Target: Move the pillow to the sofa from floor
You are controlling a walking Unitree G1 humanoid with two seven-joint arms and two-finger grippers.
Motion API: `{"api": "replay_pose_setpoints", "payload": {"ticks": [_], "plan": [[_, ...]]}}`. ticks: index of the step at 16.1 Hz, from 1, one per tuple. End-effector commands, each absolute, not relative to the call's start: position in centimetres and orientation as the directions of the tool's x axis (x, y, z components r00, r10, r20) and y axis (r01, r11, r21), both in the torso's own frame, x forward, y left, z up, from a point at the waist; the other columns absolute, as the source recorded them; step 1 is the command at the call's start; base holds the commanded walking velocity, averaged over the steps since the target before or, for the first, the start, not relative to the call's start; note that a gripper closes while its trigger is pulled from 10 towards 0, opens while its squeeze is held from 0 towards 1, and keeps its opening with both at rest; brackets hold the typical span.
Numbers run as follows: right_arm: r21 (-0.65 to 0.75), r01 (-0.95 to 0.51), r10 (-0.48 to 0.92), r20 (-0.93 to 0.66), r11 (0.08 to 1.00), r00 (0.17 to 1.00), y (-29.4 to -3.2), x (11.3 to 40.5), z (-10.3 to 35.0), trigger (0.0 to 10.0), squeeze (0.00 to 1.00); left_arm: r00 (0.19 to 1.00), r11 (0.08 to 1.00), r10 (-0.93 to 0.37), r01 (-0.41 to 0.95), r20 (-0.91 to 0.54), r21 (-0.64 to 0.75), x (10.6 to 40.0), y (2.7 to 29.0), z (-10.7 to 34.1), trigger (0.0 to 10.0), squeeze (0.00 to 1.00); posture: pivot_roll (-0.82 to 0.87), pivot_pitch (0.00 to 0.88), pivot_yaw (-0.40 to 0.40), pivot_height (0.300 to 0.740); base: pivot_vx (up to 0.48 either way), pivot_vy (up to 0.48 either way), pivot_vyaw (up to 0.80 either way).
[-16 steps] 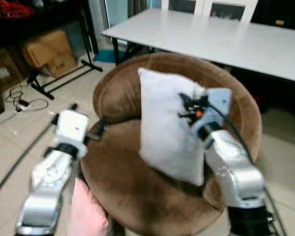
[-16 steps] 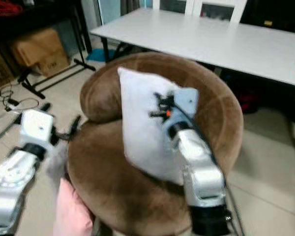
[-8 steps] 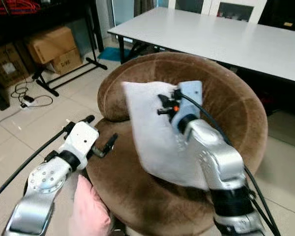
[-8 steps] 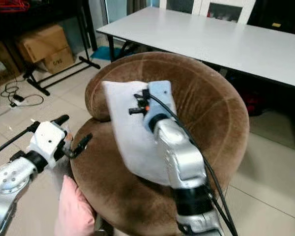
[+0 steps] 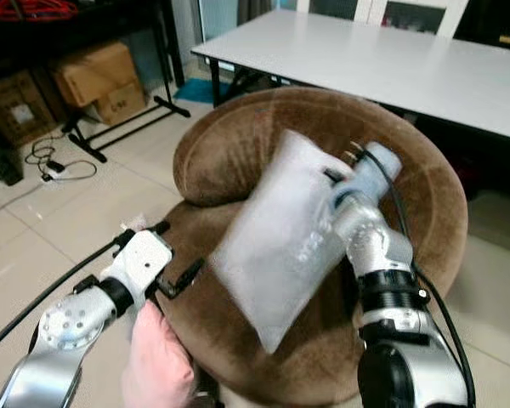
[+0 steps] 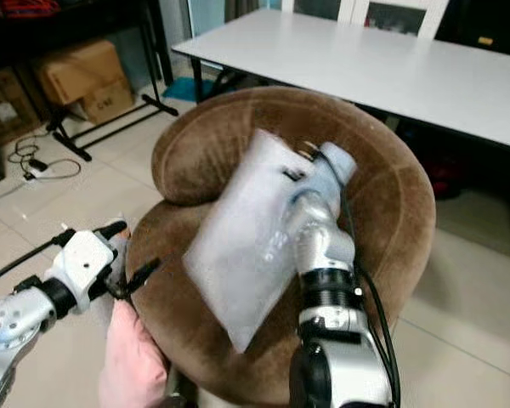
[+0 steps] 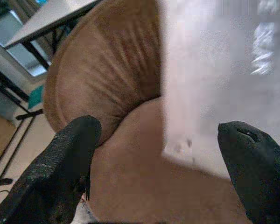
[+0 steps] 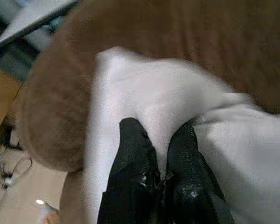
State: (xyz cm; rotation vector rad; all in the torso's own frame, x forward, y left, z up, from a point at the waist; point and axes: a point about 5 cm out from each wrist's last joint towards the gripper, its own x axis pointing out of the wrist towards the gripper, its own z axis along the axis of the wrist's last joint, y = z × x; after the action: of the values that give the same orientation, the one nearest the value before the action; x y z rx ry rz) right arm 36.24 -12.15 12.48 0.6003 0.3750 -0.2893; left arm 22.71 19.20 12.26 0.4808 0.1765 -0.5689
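- Pillow [image 5: 285,242] hangs tilted over the brown sofa [image 5: 425,187] seat, pinched near its top edge by the right gripper [image 8: 158,151], fingers clamped on a fold of cloth
- Looks light, soft and floppy; a corner or edge pinch suffices
- Left gripper [image 7: 158,154] spread wide, empty, beside the seat

Both arms are silver metal with rounded, jointed segments. The left arm [image 5: 68,327] shows a round joint cap dotted with small screws, a black band at the wrist, and a boxy white wrist block. A black cable [image 5: 42,297] runs along it. The left hand [image 7: 163,158] has two long, matte black fingers [image 7: 67,158] with rounded tips. The right arm [image 5: 382,280] carries a ribbed black collar, a pale blue-grey wrist housing and a looping black cable. The right hand [image 8: 158,154] has textured black fingers [image 8: 133,154].
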Motion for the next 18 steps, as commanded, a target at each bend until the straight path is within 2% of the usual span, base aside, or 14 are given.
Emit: {"api": "replay_pose_setpoints", "payload": {"ticks": [1,3,5,7,12,13,14,15,16,18], "plan": [[0.569,0.385,-0.189,-0.373,0.727,0.908,-12.3,37.1,13.9,10.0,0.00,0.824,0.722,-0.484,0.566,-0.294,0.398,22.6,19.2,12.5,10.0,0.00,0.06,0.000,0.019,0.740,0.000,0.000,0.00],[0.598,0.446,-0.266,-0.368,0.666,0.891,-15.0,37.3,13.2,10.0,0.00,0.823,0.719,-0.487,0.568,-0.294,0.399,22.6,19.3,12.6,10.0,0.00,0.07,0.000,0.019,0.740,0.000,0.000,0.00],[0.591,0.471,-0.320,-0.347,0.655,0.881,-17.1,37.4,12.9,10.0,0.00,0.820,0.714,-0.491,0.572,-0.294,0.404,22.7,19.3,12.7,10.0,0.00,0.07,0.000,0.019,0.740,0.000,0.000,0.00],[0.610,0.463,-0.349,-0.305,0.643,0.886,-18.3,37.5,13.1,10.0,0.00,0.817,0.709,-0.496,0.577,-0.295,0.406,22.8,19.3,12.7,10.0,0.00,0.05,0.000,0.030,0.740,0.000,0.000,0.00],[0.554,0.553,-0.433,-0.345,0.622,0.833,-20.3,37.3,12.0,10.0,0.00,0.812,0.703,-0.503,0.583,-0.296,0.407,23.1,19.2,12.7,10.0,0.00,0.05,0.000,0.030,0.740,0.000,0.000,0.00],[0.536,0.553,-0.440,-0.335,0.638,0.833,-20.4,37.1,11.5,10.0,0.81,0.811,0.703,-0.504,0.584,-0.295,0.405,23.1,19.1,12.6,10.0,0.00,0.05,0.000,0.030,0.740,0.000,0.000,0.00],[0.527,0.549,-0.442,-0.326,0.649,0.835,-20.4,37.0,11.4,10.0,0.81,0.811,0.703,-0.505,0.585,-0.295,0.405,23.1,19.1,12.6,10.0,0.00,0.05,0.000,0.027,0.740,0.000,0.000,0.00],[0.559,0.503,-0.407,-0.298,0.659,0.864,-20.2,36.9,11.1,10.0,1.00,0.808,0.703,-0.511,0.590,-0.293,0.397,23.1,18.9,12.6,10.0,0.00,0.05,0.000,0.025,0.740,0.000,0.000,0.00],[0.590,0.458,-0.381,-0.260,0.665,0.887,-20.1,36.8,11.1,10.0,1.00,0.799,0.707,-0.526,0.601,-0.289,0.373,23.0,18.7,12.5,10.0,0.00,0.05,0.000,0.025,0.740,0.000,0.000,0.00],[0.558,0.487,-0.431,-0.240,0.672,0.870,-20.7,36.2,10.9,10.0,1.00,0.780,0.716,-0.565,0.626,-0.270,0.309,22.8,18.2,12.5,10.0,0.00,0.05,0.000,0.009,0.740,0.000,0.000,0.00]]}}
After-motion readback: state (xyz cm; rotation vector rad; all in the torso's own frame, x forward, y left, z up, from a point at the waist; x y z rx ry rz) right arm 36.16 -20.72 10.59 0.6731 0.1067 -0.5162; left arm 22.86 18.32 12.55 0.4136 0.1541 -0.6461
